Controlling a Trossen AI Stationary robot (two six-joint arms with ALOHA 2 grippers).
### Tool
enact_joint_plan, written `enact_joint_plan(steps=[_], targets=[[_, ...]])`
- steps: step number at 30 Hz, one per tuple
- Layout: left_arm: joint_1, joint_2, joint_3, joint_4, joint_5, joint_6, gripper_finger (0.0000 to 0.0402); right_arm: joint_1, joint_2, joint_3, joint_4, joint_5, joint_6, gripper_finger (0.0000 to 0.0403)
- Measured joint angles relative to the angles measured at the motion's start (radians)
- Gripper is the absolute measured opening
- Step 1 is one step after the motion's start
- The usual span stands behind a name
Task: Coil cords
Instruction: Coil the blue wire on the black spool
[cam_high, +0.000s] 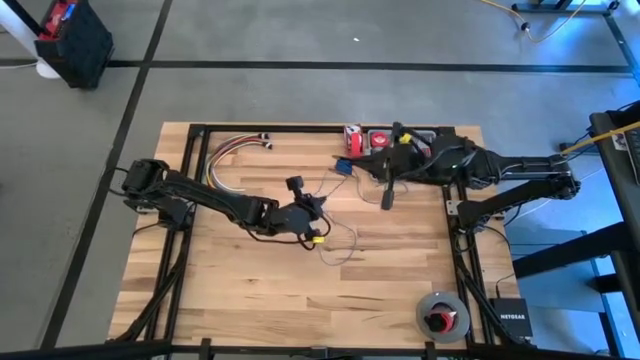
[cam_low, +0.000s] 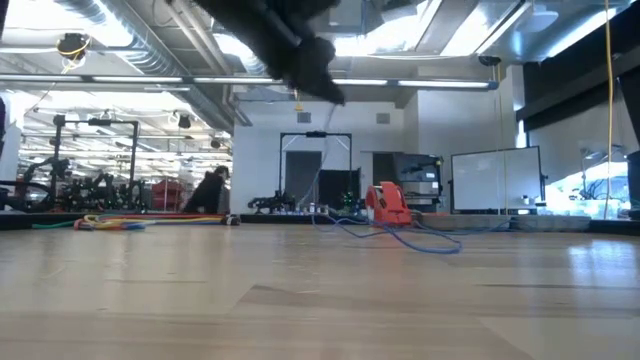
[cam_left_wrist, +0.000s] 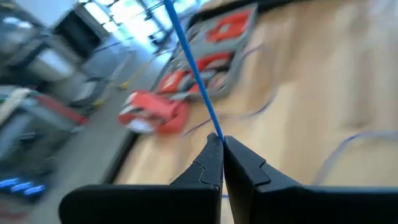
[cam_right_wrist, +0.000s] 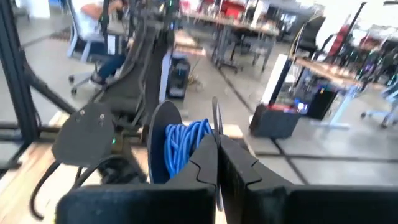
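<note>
My left end effector is closed completely, and between its two tips it pinches the cord, a very thin blue wire that runs straight and tight away from the tips. From above, this end effector hangs over the middle of the desk, and loose loops of the same thin wire lie on the wood just beside it.

My right end effector is closed too. Its tips hold the thin rim of a black spool, and wound blue cord sits on this spool. In the high view it is near the far edge of the desk.

I judge the cord to be very light, soft and without stiffness, so it will sag and tangle easily, and it may slip out of the tips. A hard pull can probably damage it. The best place to hold is close to the free stretch, with the tips fully closed and only gentle tension.
</note>
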Motion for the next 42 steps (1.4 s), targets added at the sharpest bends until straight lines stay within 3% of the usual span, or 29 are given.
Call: enact_joint_plan(steps=[6, 14, 25, 34, 42], targets=[[0.013, -0.108, -0.005, -0.108, -0.134, 0.055, 0.0000, 0.000, 0.006, 0.004, -0.145, 0.023, 0.057, 0.0003], [0.029, -0.288, -0.002, -0.297, -0.149, -0.033, 0.0000, 0.000, 0.021, 0.001, -0.223, 0.025, 0.069, 0.0003], [0.003, -0.458, 0.000, -0.342, -0.148, -0.105, 0.0000, -0.001, 0.168, -0.004, -0.291, 0.061, 0.062, 0.0003], [-0.055, -0.457, 0.002, -0.236, -0.089, -0.182, 0.0000, -0.001, 0.318, -0.004, -0.256, 0.239, 0.041, 0.0003], [-0.069, -0.393, 0.002, -0.105, -0.038, -0.158, 0.0000, -0.001, 0.423, -0.005, -0.150, 0.297, 0.041, 0.0003]])
